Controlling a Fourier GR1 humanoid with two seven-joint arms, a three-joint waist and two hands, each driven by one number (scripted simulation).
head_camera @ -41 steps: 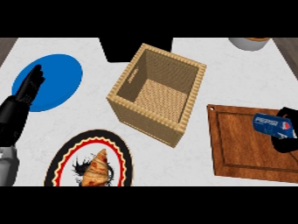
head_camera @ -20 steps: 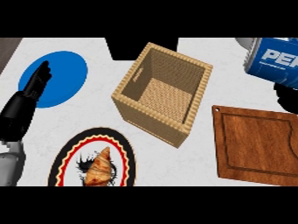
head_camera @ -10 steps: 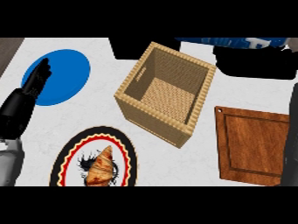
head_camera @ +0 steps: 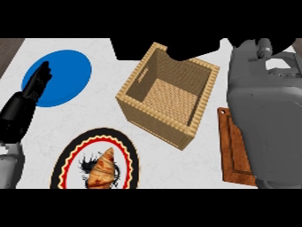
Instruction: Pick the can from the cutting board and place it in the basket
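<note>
Croissant (head_camera: 101, 170) on a patterned plate (head_camera: 71, 153) sits nearest on the white desk (head_camera: 179, 166), with a cutting board (head_camera: 235, 155) at right largely covered by the right forearm (head_camera: 274, 115). Left hand (head_camera: 22, 108) rests at left with fingers (head_camera: 40, 77) straight over a blue plate (head_camera: 65, 77), beside the basket (head_camera: 172, 99) at center. Farther back, the right hand is hidden and its fingers cannot be judged; the can is not visible.

No readable text, brand or number anywhere I look. My patterned plate (head_camera: 75, 150) carries only red-yellow zigzag border and dark splotch, no letters.
</note>
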